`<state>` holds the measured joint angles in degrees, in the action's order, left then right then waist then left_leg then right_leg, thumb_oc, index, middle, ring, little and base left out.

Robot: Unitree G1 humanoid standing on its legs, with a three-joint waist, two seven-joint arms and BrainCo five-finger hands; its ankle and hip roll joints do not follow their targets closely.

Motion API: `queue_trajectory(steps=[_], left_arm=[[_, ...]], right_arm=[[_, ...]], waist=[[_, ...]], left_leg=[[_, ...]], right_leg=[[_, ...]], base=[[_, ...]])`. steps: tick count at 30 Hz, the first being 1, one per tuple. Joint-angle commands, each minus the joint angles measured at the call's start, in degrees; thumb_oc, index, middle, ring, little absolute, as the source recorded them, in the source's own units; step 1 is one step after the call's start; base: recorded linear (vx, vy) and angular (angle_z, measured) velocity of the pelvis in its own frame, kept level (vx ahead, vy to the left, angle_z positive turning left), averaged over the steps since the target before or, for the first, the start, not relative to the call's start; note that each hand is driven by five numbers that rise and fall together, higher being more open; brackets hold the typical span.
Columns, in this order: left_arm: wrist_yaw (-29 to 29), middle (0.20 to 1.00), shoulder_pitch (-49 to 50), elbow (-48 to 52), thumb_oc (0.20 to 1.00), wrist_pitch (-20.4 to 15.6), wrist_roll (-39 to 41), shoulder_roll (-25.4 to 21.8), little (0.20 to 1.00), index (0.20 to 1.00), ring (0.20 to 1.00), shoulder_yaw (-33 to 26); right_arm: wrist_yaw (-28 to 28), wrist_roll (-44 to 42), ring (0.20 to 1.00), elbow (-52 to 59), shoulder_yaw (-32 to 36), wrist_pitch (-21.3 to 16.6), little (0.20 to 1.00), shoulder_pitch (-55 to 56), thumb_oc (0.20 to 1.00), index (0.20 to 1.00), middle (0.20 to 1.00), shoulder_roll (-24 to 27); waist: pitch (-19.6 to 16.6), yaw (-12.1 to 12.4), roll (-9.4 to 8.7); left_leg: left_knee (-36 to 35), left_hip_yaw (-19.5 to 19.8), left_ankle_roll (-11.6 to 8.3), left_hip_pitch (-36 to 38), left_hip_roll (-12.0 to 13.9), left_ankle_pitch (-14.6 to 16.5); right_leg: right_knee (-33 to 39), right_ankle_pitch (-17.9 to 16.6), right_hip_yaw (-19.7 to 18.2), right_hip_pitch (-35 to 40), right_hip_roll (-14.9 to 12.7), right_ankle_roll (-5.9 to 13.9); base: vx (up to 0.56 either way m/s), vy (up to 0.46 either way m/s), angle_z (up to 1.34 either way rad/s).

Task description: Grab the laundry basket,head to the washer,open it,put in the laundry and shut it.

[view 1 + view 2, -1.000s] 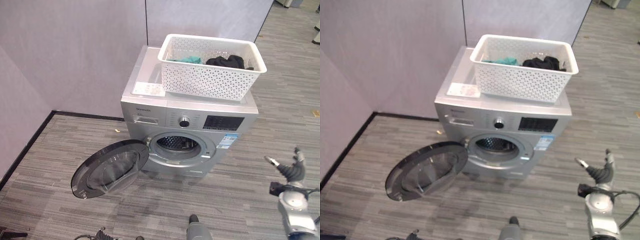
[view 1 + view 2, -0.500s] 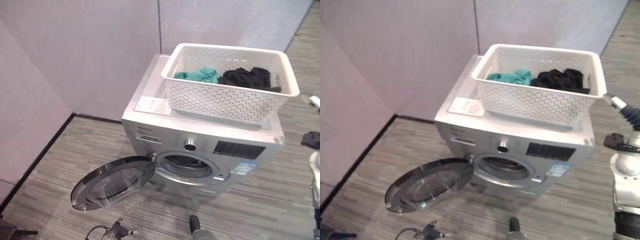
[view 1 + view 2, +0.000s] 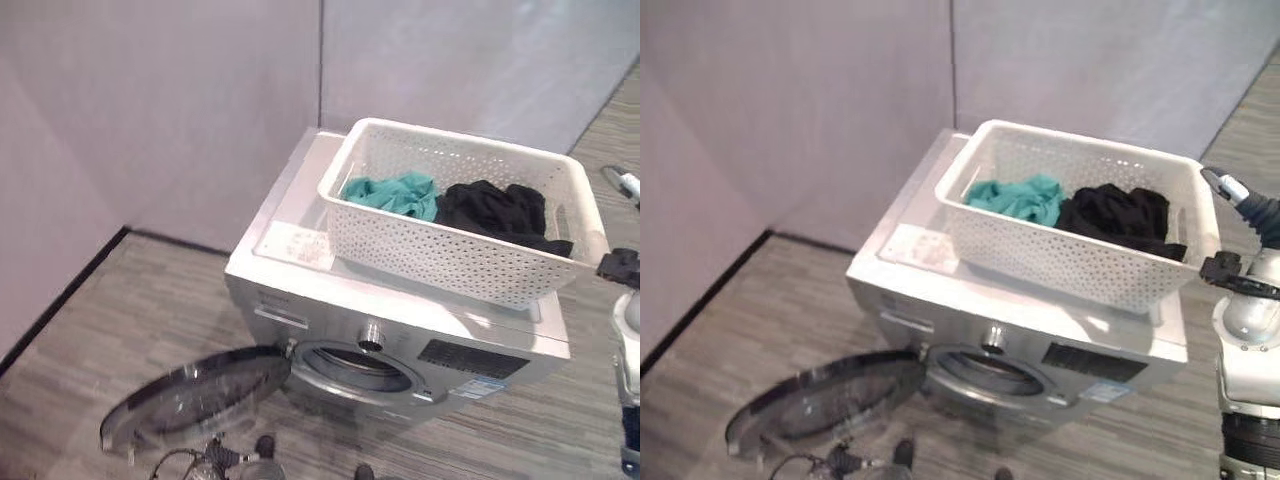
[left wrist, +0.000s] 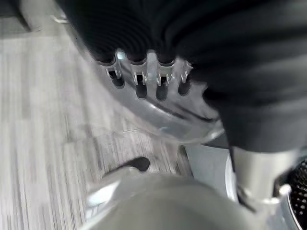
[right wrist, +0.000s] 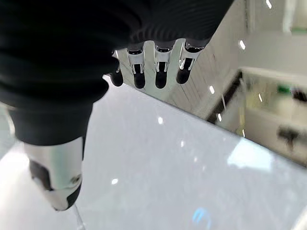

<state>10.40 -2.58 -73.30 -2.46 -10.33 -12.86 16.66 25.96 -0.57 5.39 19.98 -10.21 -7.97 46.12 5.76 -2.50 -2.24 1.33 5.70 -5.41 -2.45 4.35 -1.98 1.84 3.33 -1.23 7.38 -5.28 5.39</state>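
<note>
My head camera has swung closer and higher over the washer [image 3: 400, 330] since a second ago, so the whole scene has shifted; beyond that, my right hand [image 3: 1245, 195] has risen from low near the floor to the level of the laundry basket [image 3: 450, 255], just beside its right end. The basket itself sits where it did, on top of the washer toward the right and back, slightly overhanging the right side as I see it.

Inside the basket lie a teal garment [image 3: 395, 193] on the left and a black garment [image 3: 500, 210] on the right, touching each other in the middle. A white sheet of paper [image 3: 295, 243] lies on the washer's lid just left of the basket. The washer door [image 3: 195, 395] hangs open, swung out to the left and low over the grey plank floor [image 3: 120, 310], and the drum opening [image 3: 360, 365] shows dark behind it.

In the right wrist view my right hand's fingers [image 5: 160, 67] are straight and relaxed, holding nothing, with a pale surface and part of the room past them. My left hand [image 4: 144, 76] hangs low near the open door, its fingers likewise extended in its wrist view and grasping nothing, with the door's rim and the floor beyond them.
</note>
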Motion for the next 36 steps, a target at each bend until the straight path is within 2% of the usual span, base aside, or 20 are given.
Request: queue_trajectory(steps=[1,2,4,5,7,8,9,11,12,17,18,19,20,22,23,30,34,35,36], left_arm=[[-2.2,1.000,-0.7,-5.0,1.000,-0.9,-1.7,0.5,1.000,1.000,1.000,0.6],[-2.2,1.000,-0.6,-5.0,1.000,-0.9,-1.7,0.6,1.000,1.000,1.000,0.5],[-2.7,1.000,0.0,-5.4,1.000,-1.2,-1.3,0.0,1.000,1.000,1.000,0.3],[-3.1,1.000,0.4,-5.6,1.000,-1.5,-0.3,-0.4,1.000,1.000,1.000,-0.1],[-3.6,1.000,0.7,-5.7,1.000,-1.7,0.2,-0.4,1.000,1.000,1.000,-0.5],[-4.2,1.000,1.1,-5.9,1.000,-1.8,1.1,-0.6,1.000,1.000,1.000,-0.6],[-4.7,1.000,1.4,-6.2,1.000,-1.9,1.6,-0.6,1.000,1.000,1.000,-0.5],[-5.1,1.000,1.5,-6.3,1.000,-1.9,2.0,-0.3,1.000,1.000,1.000,-0.8],[-5.7,1.000,1.6,-6.5,1.000,-1.8,2.7,-0.3,1.000,1.000,1.000,-1.0],[-7.0,1.000,2.2,-6.8,1.000,-1.9,4.1,0.2,1.000,1.000,1.000,-1.7],[-7.8,1.000,2.5,-6.8,1.000,-2.1,4.1,0.3,1.000,1.000,1.000,-1.4],[-7.8,1.000,2.5,-6.8,1.000,-2.1,4.1,0.4,1.000,1.000,1.000,-1.5],[-8.5,1.000,2.9,-6.6,1.000,-2.1,4.2,0.4,1.000,1.000,1.000,-1.4],[-8.9,1.000,3.1,-6.4,1.000,-2.2,4.7,0.4,1.000,1.000,1.000,-1.3],[-9.0,1.000,3.2,-6.2,1.000,-2.3,4.8,0.3,1.000,1.000,1.000,-1.2],[-9.2,1.000,3.5,-4.0,1.000,-2.9,7.0,0.0,1.000,1.000,1.000,-0.6],[-9.1,1.000,3.5,-3.3,1.000,-3.2,8.0,0.0,1.000,1.000,1.000,-0.7],[-9.2,1.000,3.6,-3.2,1.000,-3.2,8.2,-0.1,1.000,1.000,1.000,-0.4],[-9.3,1.000,3.7,-3.1,1.000,-3.3,8.4,-0.1,1.000,1.000,1.000,-0.4]], right_arm=[[-8.5,-6.2,1.000,-1.7,-4.5,-0.9,1.000,-7.2,1.000,1.000,1.000,8.1],[-8.6,-6.3,1.000,-2.0,-4.9,-1.0,1.000,-7.6,1.000,1.000,1.000,8.3],[-11.8,-8.2,1.000,-4.7,-8.9,-0.8,1.000,-11.2,1.000,1.000,1.000,11.8],[-15.2,-9.1,1.000,-7.2,-13.1,0.3,1.000,-14.5,1.000,1.000,1.000,15.3],[-17.2,-9.7,1.000,-9.1,-16.0,0.7,1.000,-16.8,1.000,1.000,1.000,17.2],[-21.0,-11.2,1.000,-12.7,-20.3,1.6,1.000,-19.8,1.000,1.000,1.000,21.4],[-23.3,-12.0,1.000,-14.7,-23.0,2.2,1.000,-21.1,1.000,1.000,1.000,23.4],[-24.7,-12.3,1.000,-16.8,-26.2,2.5,1.000,-23.4,1.000,1.000,1.000,25.0],[-28.1,-12.3,1.000,-19.2,-29.0,3.8,1.000,-23.4,1.000,1.000,1.000,27.8],[-34.6,-13.2,1.000,-21.4,-32.0,4.8,1.000,-20.7,1.000,1.000,1.000,31.8],[-37.5,-12.9,1.000,-22.9,-34.0,5.0,1.000,-20.0,1.000,1.000,1.000,33.4],[-37.5,-13.0,1.000,-23.0,-34.4,4.9,1.000,-20.4,1.000,1.000,1.000,33.4],[-39.8,-12.8,1.000,-23.6,-37.0,5.0,1.000,-20.8,1.000,1.000,1.000,34.4],[-41.4,-12.7,0.931,-24.3,-39.7,5.0,0.931,-21.7,0.931,0.931,0.931,34.5],[-41.8,-12.4,0.928,-24.7,-41.5,4.9,0.928,-22.8,0.928,0.928,0.928,34.4],[-44.3,-11.5,0.934,-28.2,-52.9,6.0,0.934,-31.8,0.934,0.934,0.934,33.4],[-44.7,-10.6,0.959,-29.4,-57.0,6.1,0.959,-35.5,0.959,0.959,0.959,33.1],[-44.6,-9.5,1.000,-30.0,-58.7,6.3,1.000,-37.4,1.000,1.000,1.000,33.1],[-44.5,-8.9,1.000,-30.7,-59.8,6.2,1.000,-38.7,1.000,1.000,1.000,32.9]], waist=[[-3.9,3.3,-2.22],[-3.9,3.3,-2.14],[-4.4,3.7,-2.45],[-4.7,4.0,-2.88],[-4.8,3.9,-2.91],[-5.0,4.2,-3.43],[-5.1,4.2,-3.71],[-5.2,3.9,-3.71],[-5.3,3.7,-4.21],[-5.6,3.4,-4.94],[-5.6,3.5,-5.40],[-5.6,3.5,-5.35],[-5.5,3.7,-5.72],[-5.3,4.0,-5.95],[-5.2,4.2,-6.03],[-4.2,5.1,-6.22],[-3.5,5.2,-5.98],[-3.2,5.3,-5.85],[-3.0,5.3,-5.75]], left_leg=[[0.7,-2.3,1.13,3.4,1.8,4.7],[0.6,-2.5,1.14,3.6,1.8,4.7],[-0.2,-3.4,1.15,4.5,2.0,4.7],[-0.6,-3.8,1.15,5.0,1.9,4.7],[-1.1,-4.0,1.14,5.4,2.0,4.6],[-1.8,-4.1,0.99,5.8,2.1,4.2],[-2.2,-4.2,0.89,6.0,2.2,4.1],[-2.7,-4.3,0.78,6.3,2.3,3.9],[-3.5,-4.4,0.54,6.4,2.5,3.5],[-4.8,-4.1,0.21,6.7,2.9,2.9],[-5.2,-4.1,0.05,6.7,3.0,2.7],[-5.2,-4.1,0.05,6.7,3.0,2.7],[-5.3,-4.0,-0.08,6.6,3.2,2.7],[-5.4,-3.9,-0.16,6.5,3.3,2.6],[-5.4,-3.8,-0.18,6.4,3.4,2.6],[-5.9,-3.6,-0.56,5.1,3.9,2.1],[-6.0,-3.4,-0.71,4.6,4.0,1.8],[-6.1,-3.4,-0.74,4.3,3.9,1.7],[-6.2,-3.4,-0.74,4.1,4.0,1.7]], right_leg=[[-4.9,-1.0,-0.7,-5.8,-0.9,0.68],[-4.8,-1.0,-0.8,-5.8,-0.9,0.70],[-4.1,-1.3,-0.8,-5.4,-1.3,0.98],[-3.4,-1.7,-0.7,-5.1,-1.7,1.29],[-3.2,-1.8,-0.7,-4.9,-1.8,1.38],[-3.0,-1.9,-0.5,-4.9,-1.9,1.50],[-2.9,-2.0,-0.5,-4.9,-1.9,1.58],[-2.9,-2.0,-0.4,-4.9,-2.0,1.66],[-2.7,-2.1,0.0,-4.8,-2.0,1.85],[-2.5,-2.1,0.9,-4.9,-2.2,2.17],[-2.5,-2.0,1.3,-5.0,-2.2,2.31],[-2.6,-2.0,1.3,-5.0,-2.2,2.31],[-2.5,-2.1,1.6,-5.1,-2.2,2.43],[-2.4,-2.2,1.8,-5.3,-2.3,2.56],[-2.3,-2.2,1.9,-5.4,-2.3,2.61],[-1.1,-2.7,2.7,-6.2,-2.2,2.76],[-0.6,-2.8,3.0,-6.5,-2.1,2.71],[-0.3,-3.0,3.1,-6.7,-2.0,2.71],[-0.2,-3.1,3.1,-6.8,-2.0,2.73]], base=[[0.07,0.079,-0.26],[0.07,0.074,-0.41],[0.05,0.049,-0.35],[0.06,0.049,-0.13],[0.04,0.032,0.05],[0.04,0.032,0.07],[0.04,0.031,0.03],[0.02,0.023,0.04],[0.03,0.032,0.01],[0.01,0.007,-0.01],[0.02,0.004,-0.07],[0.03,0.001,0.00],[0.02,-0.005,0.04],[0.01,-0.004,-0.01],[0.00,0.002,-0.05],[-0.01,-0.005,0.02],[-0.02,-0.009,0.05],[-0.02,-0.005,0.09],[-0.02,-0.004,0.10]])
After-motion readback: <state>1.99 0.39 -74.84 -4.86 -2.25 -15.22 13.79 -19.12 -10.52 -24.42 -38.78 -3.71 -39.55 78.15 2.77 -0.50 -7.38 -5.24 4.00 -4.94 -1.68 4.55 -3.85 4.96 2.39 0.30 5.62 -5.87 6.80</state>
